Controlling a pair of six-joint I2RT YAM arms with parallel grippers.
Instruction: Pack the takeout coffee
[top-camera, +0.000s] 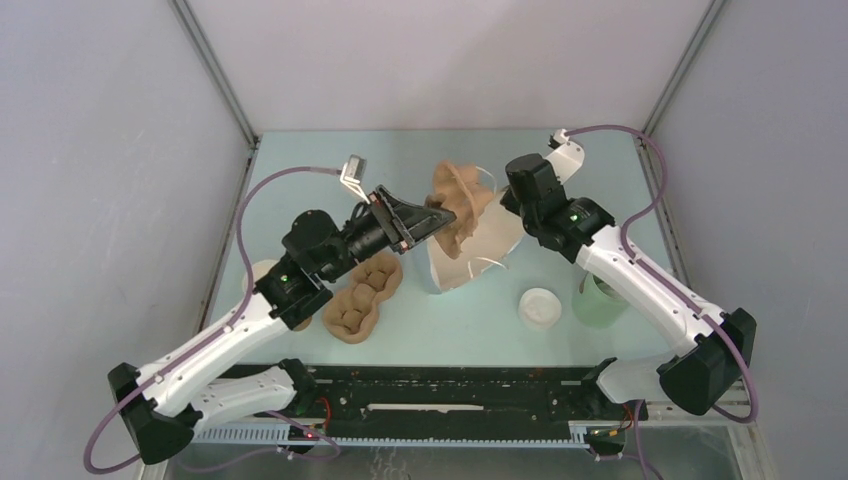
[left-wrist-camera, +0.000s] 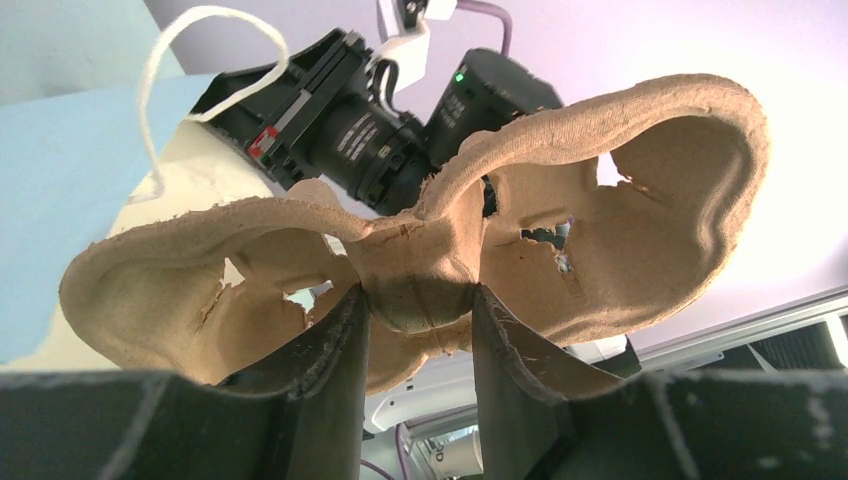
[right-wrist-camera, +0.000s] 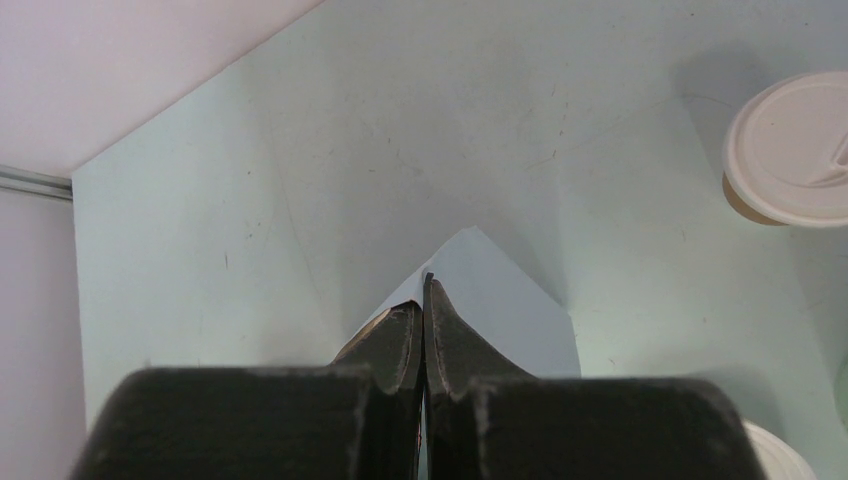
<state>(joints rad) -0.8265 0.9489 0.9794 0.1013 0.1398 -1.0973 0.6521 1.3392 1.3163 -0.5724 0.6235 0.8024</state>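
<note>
The takeout coffee (top-camera: 540, 308), a small cup that looks white from above, stands on the table right of centre, apart from both grippers. My left gripper (top-camera: 435, 222) (left-wrist-camera: 418, 300) is shut on the middle ridge of a brown pulp cup carrier (top-camera: 458, 200) (left-wrist-camera: 620, 200), which it holds tilted over the mouth of a white paper bag (top-camera: 470, 262) (left-wrist-camera: 190, 190). My right gripper (top-camera: 505, 205) (right-wrist-camera: 425, 290) is shut on the bag's rim (right-wrist-camera: 510, 310). A brown cup with a white lid (right-wrist-camera: 790, 150) shows at the upper right of the right wrist view.
A second brown carrier piece (top-camera: 362, 295) lies on the table left of the bag. A pale green cup (top-camera: 598, 302) stands under the right forearm. A pale-topped cup (top-camera: 265, 272) sits partly hidden behind the left arm. Walls close in the table on three sides.
</note>
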